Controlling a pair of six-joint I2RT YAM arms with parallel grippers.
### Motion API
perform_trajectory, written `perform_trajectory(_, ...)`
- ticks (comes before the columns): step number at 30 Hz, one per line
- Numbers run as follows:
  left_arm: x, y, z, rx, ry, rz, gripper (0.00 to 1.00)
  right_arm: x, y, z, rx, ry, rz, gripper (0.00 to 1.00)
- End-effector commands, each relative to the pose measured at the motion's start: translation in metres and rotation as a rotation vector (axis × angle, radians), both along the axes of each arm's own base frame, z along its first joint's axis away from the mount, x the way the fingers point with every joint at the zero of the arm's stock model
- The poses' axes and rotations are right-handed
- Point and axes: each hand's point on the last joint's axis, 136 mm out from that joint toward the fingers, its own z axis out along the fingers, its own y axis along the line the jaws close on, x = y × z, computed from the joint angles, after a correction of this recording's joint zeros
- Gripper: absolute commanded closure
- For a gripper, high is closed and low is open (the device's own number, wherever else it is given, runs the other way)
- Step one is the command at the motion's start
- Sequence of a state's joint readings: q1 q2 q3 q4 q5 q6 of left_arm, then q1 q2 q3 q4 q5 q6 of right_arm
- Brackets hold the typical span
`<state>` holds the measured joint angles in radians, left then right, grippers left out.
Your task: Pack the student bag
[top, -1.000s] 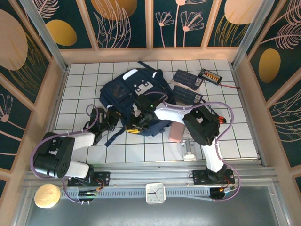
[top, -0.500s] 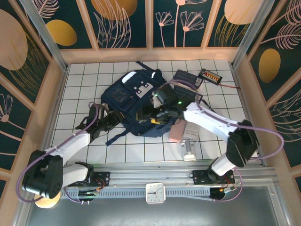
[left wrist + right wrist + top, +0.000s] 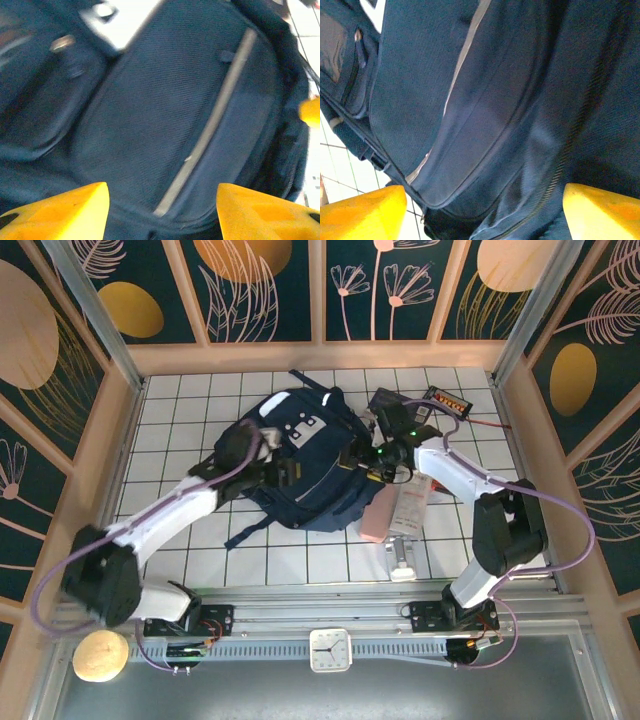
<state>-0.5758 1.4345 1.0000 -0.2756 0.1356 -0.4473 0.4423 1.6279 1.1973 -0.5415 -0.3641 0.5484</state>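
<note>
Hovering over the backpack in the middle of the table, my left gripper and right gripper both gaping and empty, I am probably working at opening it, next needing a pinch on its right-side zipper.

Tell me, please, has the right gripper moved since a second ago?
Yes. The right gripper swung rightward, away from the clock, to the right edge of the student bag.

Navy-blue student bag, grey-striped and white-patched
</note>
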Motion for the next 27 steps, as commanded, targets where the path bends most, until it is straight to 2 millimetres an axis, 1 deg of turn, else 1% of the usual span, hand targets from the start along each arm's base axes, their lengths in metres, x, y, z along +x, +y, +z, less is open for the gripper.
perform_trajectory(1, -0.002, -0.03, -0.014, 0.231, -0.055, -0.225, 0.41, -0.001, -0.016, -0.006, -0.017, -0.008, -0.016, 0.2)
perform_trajectory(3, 0.003, -0.05, -0.016, 0.268, -0.078, -0.288, 0.41, -0.002, -0.024, -0.01, -0.019, -0.003, -0.033, 0.21)
perform_trajectory(5, 0.008, -0.067, -0.017, 0.287, -0.096, -0.332, 0.41, 0.0, -0.03, -0.011, -0.012, -0.011, -0.063, 0.22)
perform_trajectory(6, 0.01, -0.075, -0.027, 0.3, -0.085, -0.352, 0.41, 0.0, -0.033, -0.012, -0.007, -0.009, -0.075, 0.23)
perform_trajectory(7, 0.013, -0.084, -0.031, 0.307, -0.085, -0.371, 0.4, 0.0, -0.033, -0.013, 0.003, -0.007, -0.082, 0.26)
perform_trajectory(11, 0.019, -0.112, -0.043, 0.33, -0.075, -0.424, 0.39, -0.003, -0.037, -0.026, 0.012, 0.008, -0.099, 0.48)
perform_trajectory(13, 0.022, -0.118, -0.049, 0.338, -0.068, -0.43, 0.39, -0.003, -0.038, -0.034, 0.011, 0.014, -0.101, 0.54)
perform_trajectory(15, 0.025, -0.117, -0.052, 0.352, -0.067, -0.42, 0.39, -0.003, -0.039, -0.042, 0.01, 0.02, -0.101, 0.57)
perform_trajectory(18, 0.026, -0.116, -0.06, 0.375, -0.052, -0.423, 0.38, -0.004, -0.041, -0.053, 0.009, 0.037, -0.101, 0.67)
perform_trajectory(21, 0.028, -0.113, -0.073, 0.41, -0.025, -0.415, 0.38, -0.007, -0.047, -0.063, 0.003, 0.054, -0.103, 0.86)
perform_trajectory(23, 0.029, -0.114, -0.082, 0.423, -0.005, -0.414, 0.38, -0.011, -0.051, -0.07, -0.003, 0.064, -0.108, 0.99)
perform_trajectory(27, 0.03, -0.116, -0.094, 0.429, 0.015, -0.411, 0.36, -0.017, -0.056, -0.077, -0.003, 0.077, -0.107, 1.0)
